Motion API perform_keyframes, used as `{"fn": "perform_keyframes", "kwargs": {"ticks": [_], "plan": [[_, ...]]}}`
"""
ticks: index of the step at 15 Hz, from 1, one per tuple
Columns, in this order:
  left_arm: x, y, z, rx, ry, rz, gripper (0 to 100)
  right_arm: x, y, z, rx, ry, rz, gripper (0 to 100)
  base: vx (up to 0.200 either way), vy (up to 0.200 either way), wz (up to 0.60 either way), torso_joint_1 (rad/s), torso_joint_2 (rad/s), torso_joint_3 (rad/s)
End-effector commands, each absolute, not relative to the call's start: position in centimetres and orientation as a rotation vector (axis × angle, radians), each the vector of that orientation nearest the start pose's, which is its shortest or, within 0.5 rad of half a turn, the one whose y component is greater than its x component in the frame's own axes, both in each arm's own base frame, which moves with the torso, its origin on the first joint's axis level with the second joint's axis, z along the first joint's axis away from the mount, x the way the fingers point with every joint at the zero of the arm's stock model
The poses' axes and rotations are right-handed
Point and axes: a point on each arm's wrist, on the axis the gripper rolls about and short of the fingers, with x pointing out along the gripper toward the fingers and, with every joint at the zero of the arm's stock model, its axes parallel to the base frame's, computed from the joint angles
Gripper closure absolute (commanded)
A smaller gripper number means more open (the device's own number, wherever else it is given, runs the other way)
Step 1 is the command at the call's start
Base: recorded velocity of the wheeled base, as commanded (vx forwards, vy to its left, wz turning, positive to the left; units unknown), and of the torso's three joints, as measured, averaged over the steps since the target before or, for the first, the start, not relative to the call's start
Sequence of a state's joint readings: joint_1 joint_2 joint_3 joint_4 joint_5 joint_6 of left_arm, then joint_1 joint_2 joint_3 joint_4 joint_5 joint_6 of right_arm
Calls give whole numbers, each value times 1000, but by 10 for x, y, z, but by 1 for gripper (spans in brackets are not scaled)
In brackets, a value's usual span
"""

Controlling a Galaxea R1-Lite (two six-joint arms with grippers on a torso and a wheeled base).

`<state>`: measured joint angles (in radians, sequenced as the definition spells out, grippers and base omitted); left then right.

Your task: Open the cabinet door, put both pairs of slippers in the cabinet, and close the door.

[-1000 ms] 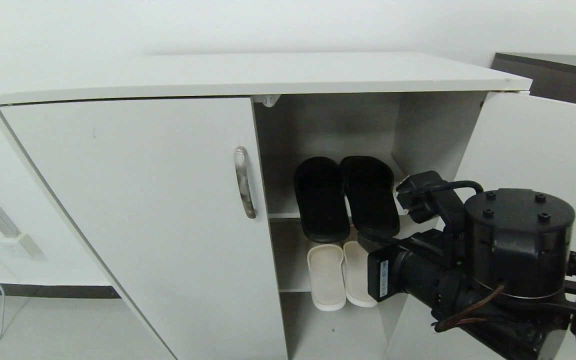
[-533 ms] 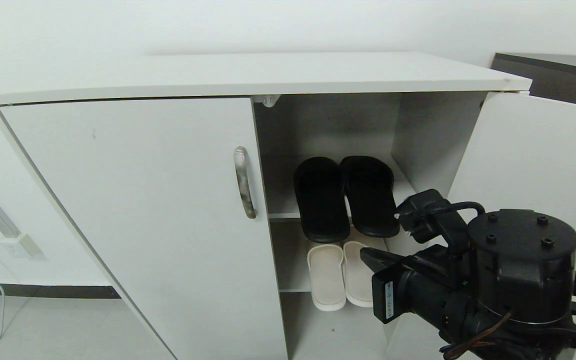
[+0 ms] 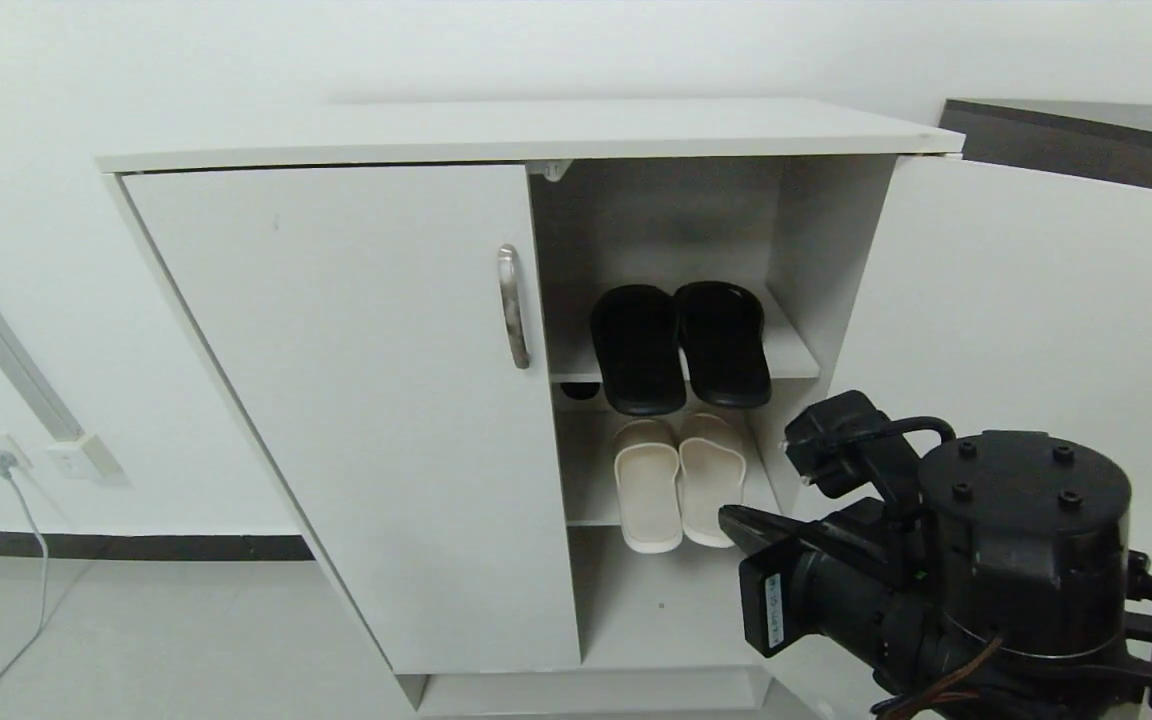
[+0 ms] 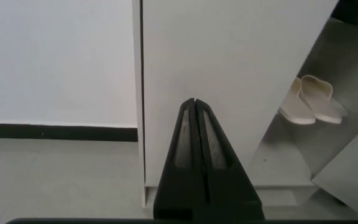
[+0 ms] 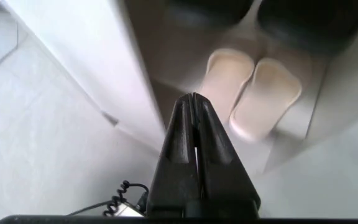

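White board throughout the cabinet (image 3: 536, 125), set against a pale wall (image 3: 36, 150). On the cabinet's left half, the left door (image 3: 356, 400) shut flat, with a metal handle (image 3: 511, 307) upright near its inner edge. On the cabinet's right side, the right door (image 3: 1026, 330) swung wide open, baring three levels inside. On the cabinet's upper shelf (image 3: 796, 355), black slippers (image 3: 681, 345) side by side and touching, near ends jutting over the front edge. On the shelf directly under that, cream slippers (image 3: 678, 482) in the same arrangement, again overhanging the front edge a little. Bare board at the cabinet's bottom level (image 3: 656, 600).

Outside the cabinet, in front of its open half and beside the swung door, the right gripper (image 5: 193, 98): fingers pressed together, gripping nothing, aimed toward the cream pair and apart from it. In front of the cabinet's shut door, well back from it, the left gripper (image 4: 194, 102): likewise clamped on itself with nothing between the fingers, pointing at the door's lower part near the floor (image 4: 55, 180).

To the cabinet's left on the wall, a socket (image 3: 1, 462) with a grey cable (image 3: 31, 560) hanging to the floor, and a slanting cable duct (image 3: 6, 350) above it. Behind the cabinet's right end, the top of a dark piece of furniture (image 3: 1076, 135).
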<state>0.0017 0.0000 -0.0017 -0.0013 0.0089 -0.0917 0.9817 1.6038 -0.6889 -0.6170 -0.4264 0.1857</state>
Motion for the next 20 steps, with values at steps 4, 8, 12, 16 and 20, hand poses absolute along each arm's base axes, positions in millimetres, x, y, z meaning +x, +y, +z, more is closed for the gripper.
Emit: {"fn": "perform_keyframes", "kwargs": {"ticks": [4,8,12,16,20], "plan": [[-23,0,76,-92,-2,11,100,159,222,172,-44,292,527,100,-200,0,0,2,2,5],[-23,0,76,-92,-2,11,100,160,223,170,-48,296,526,100,-200,0,0,4,4,4],[-23,0,76,-92,-2,11,100,161,221,168,-51,303,519,100,-50,0,0,-1,2,3],[-23,0,76,-92,-2,11,100,166,216,161,-51,301,497,100,0,0,0,0,0,0],[-23,0,76,-92,-2,11,100,169,216,157,-58,312,489,100,0,0,0,0,0,0]]}}
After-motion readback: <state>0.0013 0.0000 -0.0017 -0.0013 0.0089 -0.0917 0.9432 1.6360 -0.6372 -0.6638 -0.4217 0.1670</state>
